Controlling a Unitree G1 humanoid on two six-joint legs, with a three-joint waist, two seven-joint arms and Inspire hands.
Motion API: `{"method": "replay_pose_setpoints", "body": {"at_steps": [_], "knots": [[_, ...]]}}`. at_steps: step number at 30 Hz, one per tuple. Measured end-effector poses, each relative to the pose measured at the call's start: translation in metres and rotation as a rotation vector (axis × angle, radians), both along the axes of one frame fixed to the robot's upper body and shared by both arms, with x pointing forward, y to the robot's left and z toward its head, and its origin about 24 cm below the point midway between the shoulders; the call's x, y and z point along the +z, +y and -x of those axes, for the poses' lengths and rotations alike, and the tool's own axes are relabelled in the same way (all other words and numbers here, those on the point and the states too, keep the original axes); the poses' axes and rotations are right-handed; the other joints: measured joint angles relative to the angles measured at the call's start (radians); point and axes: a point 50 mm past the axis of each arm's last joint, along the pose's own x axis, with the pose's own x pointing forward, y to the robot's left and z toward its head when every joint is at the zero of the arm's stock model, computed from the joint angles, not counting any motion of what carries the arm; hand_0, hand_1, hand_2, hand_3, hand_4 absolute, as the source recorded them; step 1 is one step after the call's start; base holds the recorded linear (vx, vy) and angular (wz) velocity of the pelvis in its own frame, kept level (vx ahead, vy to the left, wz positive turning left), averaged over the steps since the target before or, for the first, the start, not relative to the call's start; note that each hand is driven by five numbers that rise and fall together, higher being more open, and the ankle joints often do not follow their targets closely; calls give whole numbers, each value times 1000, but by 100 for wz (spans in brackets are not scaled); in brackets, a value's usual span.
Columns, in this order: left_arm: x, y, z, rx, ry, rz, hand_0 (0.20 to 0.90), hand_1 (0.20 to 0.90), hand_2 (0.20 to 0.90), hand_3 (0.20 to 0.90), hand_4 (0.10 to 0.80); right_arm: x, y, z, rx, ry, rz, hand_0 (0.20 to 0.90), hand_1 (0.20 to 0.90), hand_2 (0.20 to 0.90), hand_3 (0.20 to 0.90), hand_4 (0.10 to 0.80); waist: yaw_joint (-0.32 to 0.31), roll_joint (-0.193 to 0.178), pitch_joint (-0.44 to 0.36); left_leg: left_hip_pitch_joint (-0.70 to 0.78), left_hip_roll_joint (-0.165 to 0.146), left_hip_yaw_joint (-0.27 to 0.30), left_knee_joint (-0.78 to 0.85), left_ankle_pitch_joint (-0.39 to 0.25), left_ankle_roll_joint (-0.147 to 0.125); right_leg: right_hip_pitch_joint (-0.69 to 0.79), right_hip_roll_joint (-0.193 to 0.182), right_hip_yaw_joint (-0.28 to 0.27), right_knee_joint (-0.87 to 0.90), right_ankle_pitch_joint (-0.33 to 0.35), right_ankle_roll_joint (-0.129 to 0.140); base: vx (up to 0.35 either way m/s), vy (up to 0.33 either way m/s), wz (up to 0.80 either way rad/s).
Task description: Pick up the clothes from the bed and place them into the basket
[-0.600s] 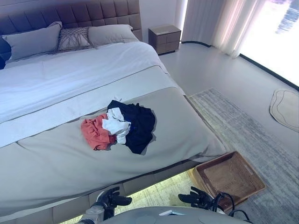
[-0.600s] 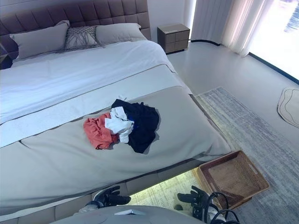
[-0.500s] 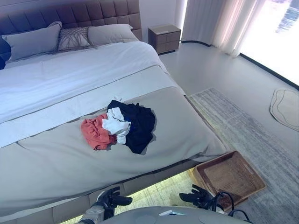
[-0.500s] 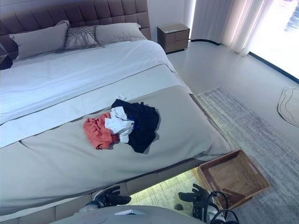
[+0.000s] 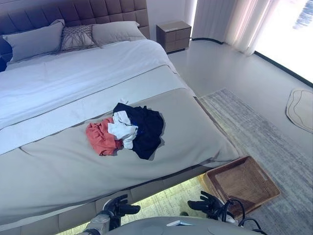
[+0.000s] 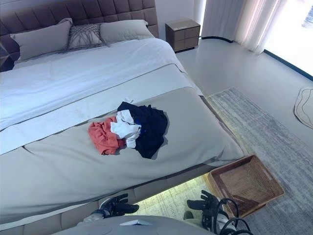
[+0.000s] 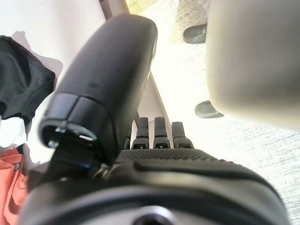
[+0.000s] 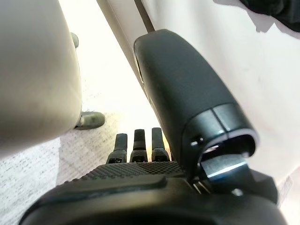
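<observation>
three garments, an orange top [image 5: 100,138], a white piece [image 5: 122,130] and a dark one [image 5: 145,128], lie in one pile on the bed [image 5: 58,171]. the left robot hand [image 5: 119,208] and right robot hand [image 5: 208,204] hang low, fingers relaxed and empty. nothing is picked yet, so next is a reach to the pile; the wicker basket [image 5: 243,181] waits on the floor.

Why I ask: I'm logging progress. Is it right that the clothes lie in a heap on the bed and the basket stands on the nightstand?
Not quite. The clothes do lie heaped on the bed, but the basket stands on the rug beside the bed, not on the nightstand, as the left eye view shows.
</observation>
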Motion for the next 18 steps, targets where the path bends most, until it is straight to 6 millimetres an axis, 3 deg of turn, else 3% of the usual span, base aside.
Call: {"method": "replay_pose_setpoints", "body": {"at_steps": [5,10,13,15,16,17,18], "knots": [[1,-1,-3,-2,3,-3,900,900,900,900,800,4,2,-11,129,-29,24,900,900,900,900,800,14,0,6,1,3,-17,0,2,-1,13,0,-22,-1,0,0,54,-77,11],[3,0,-9,-5,-25,-4,900,900,900,900,800,29,-6,-60,258,-211,150,900,900,900,900,800,54,-9,16,-1,9,-44,0,7,-4,23,2,-44,-1,-3,4,68,-88,15],[5,7,-10,-3,-42,-22,900,900,900,900,800,81,-18,-127,366,-421,304,900,900,900,900,800,54,-20,31,0,6,-59,2,15,-7,33,4,-53,0,-5,6,70,-21,15],[7,13,-11,-14,-48,-34,900,900,900,900,800,113,-25,-160,405,-510,372,900,900,900,900,800,59,-28,46,-21,3,-61,43,9,-8,32,1,-54,4,-8,10,-20,52,8],[8,20,-12,-28,-50,-46,900,900,900,900,800,152,-38,-192,420,-615,471,900,900,900,900,800,62,-40,63,-55,-2,-80,84,8,-9,31,-6,-67,5,-5,7,-72,80,24],[10,21,-18,-44,-63,-51,900,900,900,900,800,170,-45,-204,424,-654,521,900,900,900,900,800,61,-43,74,-69,-5,-94,100,7,-10,29,-9,-78,5,-5,7,-87,121,40],[12,23,-22,-59,-72,-56,900,900,900,900,800,205,-55,-226,412,-723,620,900,900,900,900,800,66,-42,95,-81,-5,-109,103,6,-11,14,-12,-91,19,-5,6,-46,125,30]]}}
